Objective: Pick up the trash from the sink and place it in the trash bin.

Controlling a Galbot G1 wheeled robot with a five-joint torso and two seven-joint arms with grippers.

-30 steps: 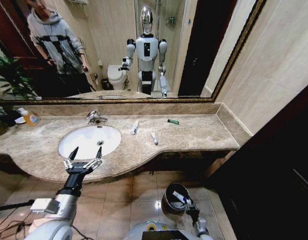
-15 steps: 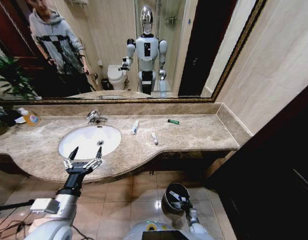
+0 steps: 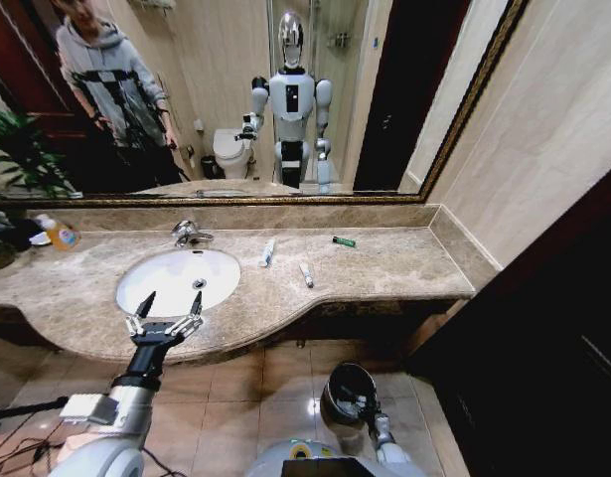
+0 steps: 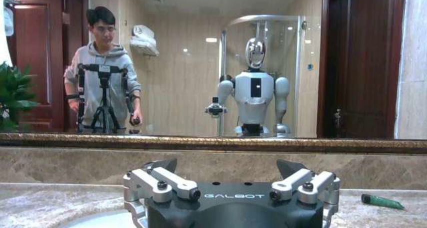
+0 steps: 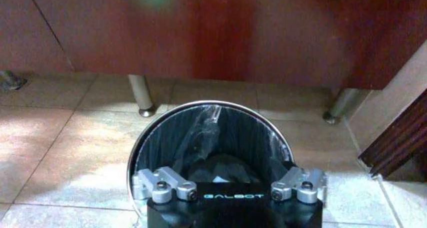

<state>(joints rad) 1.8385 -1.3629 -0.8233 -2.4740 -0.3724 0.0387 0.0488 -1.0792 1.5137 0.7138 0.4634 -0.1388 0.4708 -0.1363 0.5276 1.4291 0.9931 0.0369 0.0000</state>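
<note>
head: high, down over sink [image 3: 176, 280] | left wrist: low, facing mirror | right wrist: perhaps close above trash bin [image 5: 212, 138]

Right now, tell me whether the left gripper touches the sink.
Apart. The head view shows the left gripper open, hovering above the sink's front rim.

Warm, even indoor light fills the head view; the marble surface [image 3: 384, 263] is bright and the white sink [image 3: 176, 278] nearly washes out. A glare spot sits on the floor tiles [image 3: 313, 405] beside the bin [image 3: 347, 390]. The right side of that view is dark, and straight edges bow toward the corners. In the left wrist view the mirror [image 4: 200, 62] shows ceiling lamps as bright dots, and the near fingers [image 4: 163, 180] look soft. The right wrist view is dimmer and blurred, reddish above, with pale light patches on the floor and sheen on the bin's liner [image 5: 200, 138].
</note>
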